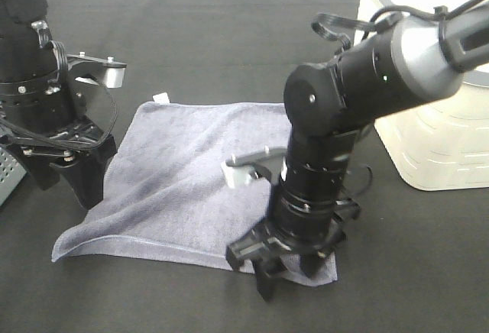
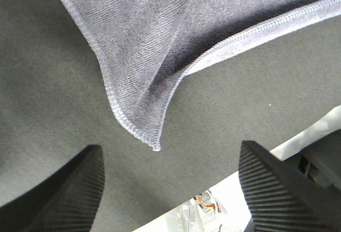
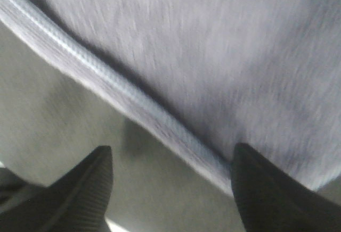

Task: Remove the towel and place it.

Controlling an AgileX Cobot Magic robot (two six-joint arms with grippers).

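Three views, listed in turn.

Exterior high: one towel (image 1: 179,180), greyish-lavender, spread nearly flat on a dark table (image 1: 229,35), with a small white tag (image 1: 159,98) at its far left corner and its near left corner lifted slightly in a fold. Left gripper (image 1: 70,184) hangs at the towel's left edge, fingers pointing down, jaws apart, holding nothing. Right gripper (image 1: 286,272) stands over the towel's near right corner, fingers pointing down, one finger on the cloth side of the hem and one on the table side. One white bin (image 1: 428,111) sits at the right, well apart from the towel.

Left wrist: towel (image 2: 170,35) shows a folded corner with a stitched hem, lying on the table (image 2: 48,99). Both ribbed fingers (image 2: 266,184) of the left gripper (image 2: 168,189) are spread wide, the corner point lying just ahead of the gap between them; nothing is grasped.

Right wrist: picture blurred. Towel (image 3: 224,56) fills most of the frame, its stitched edge running diagonally over the table (image 3: 48,120). Right gripper (image 3: 170,189) is released, fingers (image 3: 272,195) spread; one fingertip meets the hem, the other stands over bare table.
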